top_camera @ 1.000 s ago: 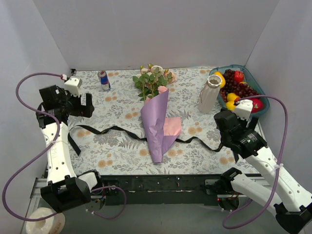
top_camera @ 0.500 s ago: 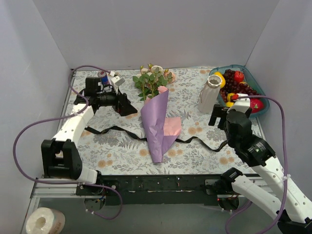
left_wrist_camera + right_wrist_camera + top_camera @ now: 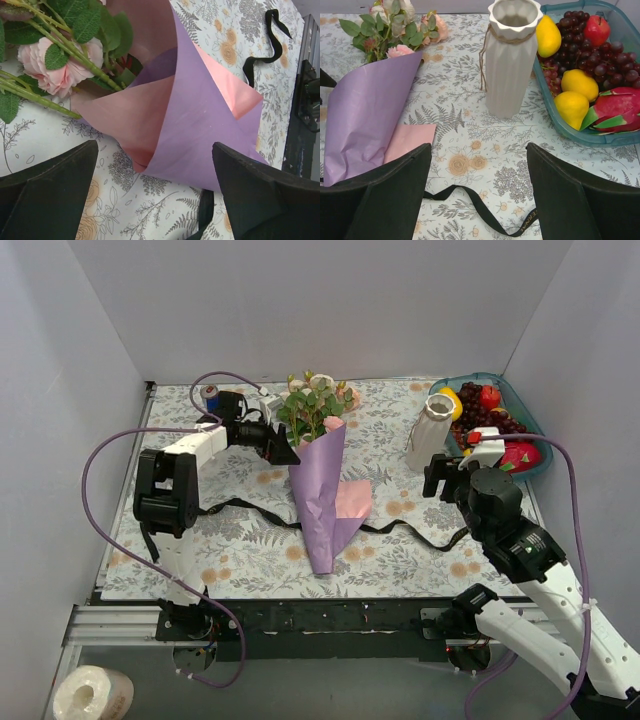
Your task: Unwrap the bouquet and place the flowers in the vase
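Floral tablecloth (image 3: 250, 540), can (image 3: 209, 395) overhead only, vase (image 3: 510, 75) twine (image 3: 495, 34) right wrist and overhead

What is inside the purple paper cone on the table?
Green stems and leaves of the flowers enter the open top of the paper, whose inner face is pink. The blooms lie outside it. The lower stems are covered by the paper and cannot be seen.
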### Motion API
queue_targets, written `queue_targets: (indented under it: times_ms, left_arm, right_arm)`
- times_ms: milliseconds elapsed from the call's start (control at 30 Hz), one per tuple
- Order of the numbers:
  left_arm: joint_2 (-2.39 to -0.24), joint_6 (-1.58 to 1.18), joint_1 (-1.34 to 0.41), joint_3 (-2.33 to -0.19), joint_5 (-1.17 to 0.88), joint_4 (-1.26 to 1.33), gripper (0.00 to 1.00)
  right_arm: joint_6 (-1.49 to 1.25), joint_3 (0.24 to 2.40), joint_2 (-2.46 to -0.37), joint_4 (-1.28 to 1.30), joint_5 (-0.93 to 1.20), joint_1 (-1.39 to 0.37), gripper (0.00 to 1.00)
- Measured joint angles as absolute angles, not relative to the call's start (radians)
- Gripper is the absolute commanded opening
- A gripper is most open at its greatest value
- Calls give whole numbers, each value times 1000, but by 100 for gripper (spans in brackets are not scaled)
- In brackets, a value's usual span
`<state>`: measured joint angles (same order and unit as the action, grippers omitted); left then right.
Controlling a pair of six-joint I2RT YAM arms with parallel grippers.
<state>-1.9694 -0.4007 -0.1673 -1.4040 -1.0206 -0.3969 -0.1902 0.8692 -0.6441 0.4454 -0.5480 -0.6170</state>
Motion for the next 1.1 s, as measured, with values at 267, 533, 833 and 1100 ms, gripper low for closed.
queue_targets:
  times_ms: [267,533,833,1100]
  left_arm:
    - [-2013,-385,-181,-1427,-1025,-397,25]
    - [-2087,-313,-208,-1524,-1049,-506,0]
    - [-2086,-261,-213,-1651,-1085,-661,28]
    - [-2076,-177,-205,-1690,-1121,-774,61]
  right_arm:
    - [-179,869,-673,413,-495,-617,79]
    - [-179,869,-680,399,-471,-617,78]
    - [-180,869,-667,390,-443,-617,77]
    - [-180,868,-667,388,-399,-617,77]
